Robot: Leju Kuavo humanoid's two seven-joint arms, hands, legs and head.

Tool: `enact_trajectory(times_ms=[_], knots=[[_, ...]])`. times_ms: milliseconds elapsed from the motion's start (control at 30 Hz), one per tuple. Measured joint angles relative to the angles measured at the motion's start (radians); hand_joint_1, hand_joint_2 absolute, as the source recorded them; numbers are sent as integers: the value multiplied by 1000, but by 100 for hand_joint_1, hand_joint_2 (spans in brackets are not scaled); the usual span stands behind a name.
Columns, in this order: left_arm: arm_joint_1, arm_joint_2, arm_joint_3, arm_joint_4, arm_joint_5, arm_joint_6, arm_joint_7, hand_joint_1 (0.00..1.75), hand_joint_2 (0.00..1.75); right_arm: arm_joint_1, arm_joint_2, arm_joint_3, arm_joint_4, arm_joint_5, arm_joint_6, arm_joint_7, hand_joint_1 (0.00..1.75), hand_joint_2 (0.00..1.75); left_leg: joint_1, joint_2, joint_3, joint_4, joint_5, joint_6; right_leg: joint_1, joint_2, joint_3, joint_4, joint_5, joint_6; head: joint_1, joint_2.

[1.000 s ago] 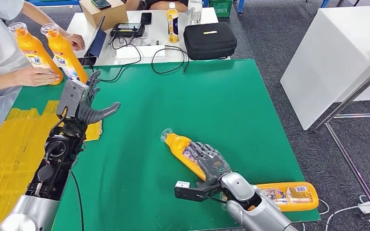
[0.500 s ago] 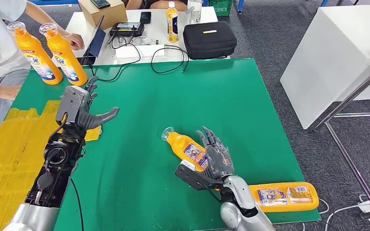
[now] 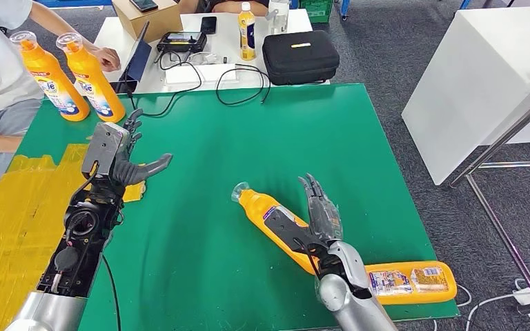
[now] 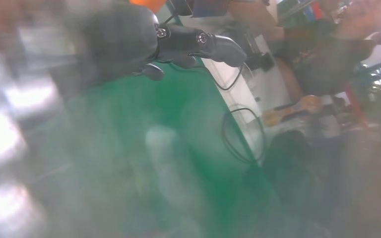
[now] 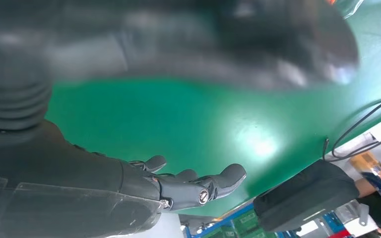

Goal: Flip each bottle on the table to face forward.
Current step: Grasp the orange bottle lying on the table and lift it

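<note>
Right robot hand (image 3: 319, 219) stands edge-up with fingers straight and spread, holding nothing, its thumb side above the lying orange plastic bottle (image 3: 268, 215) on the green tabletop (image 3: 262, 138). Just behind it, a 2nd orange bottle (image 3: 404, 281) lies at the near edge. Left robot hand (image 3: 121, 155) hovers spread and empty. At the far left corner, 2 upright orange bottles (image 3: 72, 76) stand beside a person's arm (image 3: 62, 27).
</note>
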Motion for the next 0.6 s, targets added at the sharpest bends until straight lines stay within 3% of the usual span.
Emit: enact_trajectory(times_ms=[367, 500, 600], knots=[[0, -3, 0, 0, 3, 4, 1, 0, 175, -3, 12, -16, 25, -41, 43, 29, 0, 0, 0, 0, 0, 0, 0, 0, 0, 0, 0, 0, 0, 0, 0, 0], [-1, -3, 0, 3, 4, 9, 1, 0, 175, -5, 14, -14, 55, -47, 68, 52, 0, 175, 0, 0, 0, 0, 0, 0, 0, 0, 0, 0, 0, 0, 0, 0], [-4, -6, 0, 9, 5, 9, 1, 0, 175, -16, 18, -3, 80, -24, 77, 59, 0, 175, 0, 0, 0, 0, 0, 0, 0, 0, 0, 0, 0, 0, 0, 0]])
